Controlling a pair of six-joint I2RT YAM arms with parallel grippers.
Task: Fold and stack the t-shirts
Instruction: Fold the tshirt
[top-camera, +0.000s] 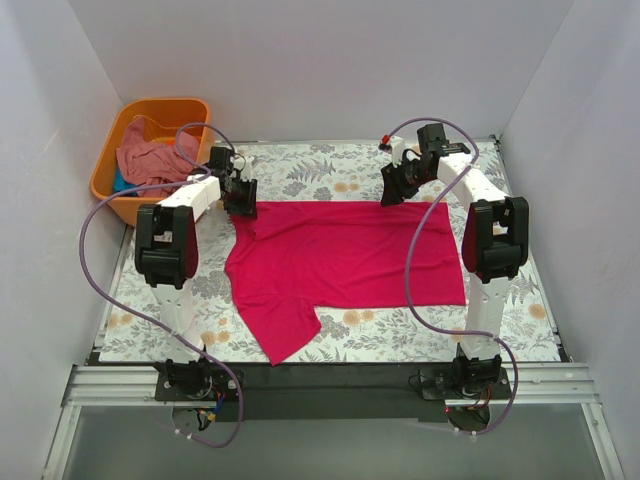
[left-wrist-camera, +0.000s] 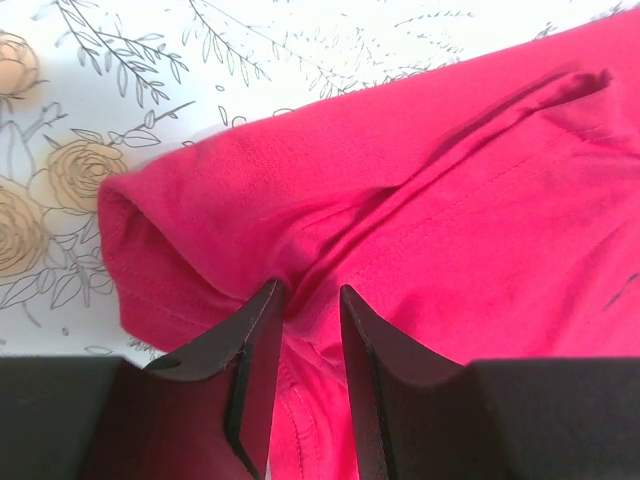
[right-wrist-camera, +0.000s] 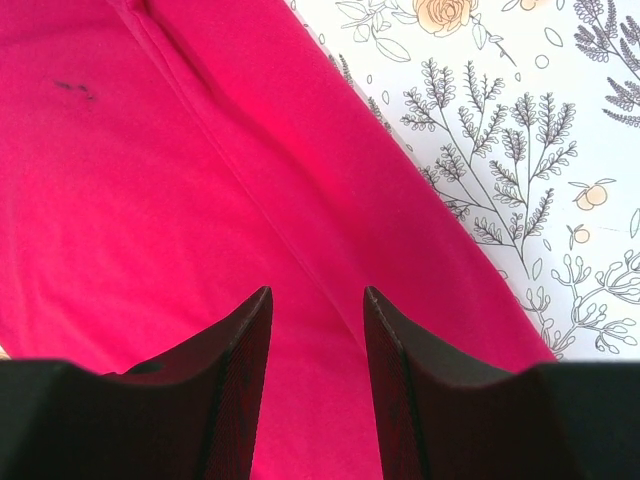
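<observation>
Right, the crimson-pink short-sleeved cloth t-shirt (top-camera: 350, 255) lies spread mid-table on the floral-patterned table (top-camera: 520, 310), one sleeve sticking out toward the near left. The left claw (top-camera: 240, 198) is down at its far-left corner, the right claw (top-camera: 392, 188) at its far-right edge. In its wrist view the left claw is narrow, with a puckered ridge of cloth in the gap, and I cannot tell whether it truly bites. The right claw stands wider, nothing clamped, over flat cloth just inside the hem. The main risk I see is an uneven pickup: if one side grips and the other slips, the fold goes skewed. The left could also hold only the bunched sleeve seam, so the body stays down when I lift. The right sits near the hem and could pinch the table cover too and drag it. The right arm's purple cable (top-camera: 410, 275) hangs over the shirt and may snag or rumple it. The dusty salmon-pink t-shirt (top-camera: 150, 160) waits in the orange plastic tub (top-camera: 105, 165), well apart.
</observation>
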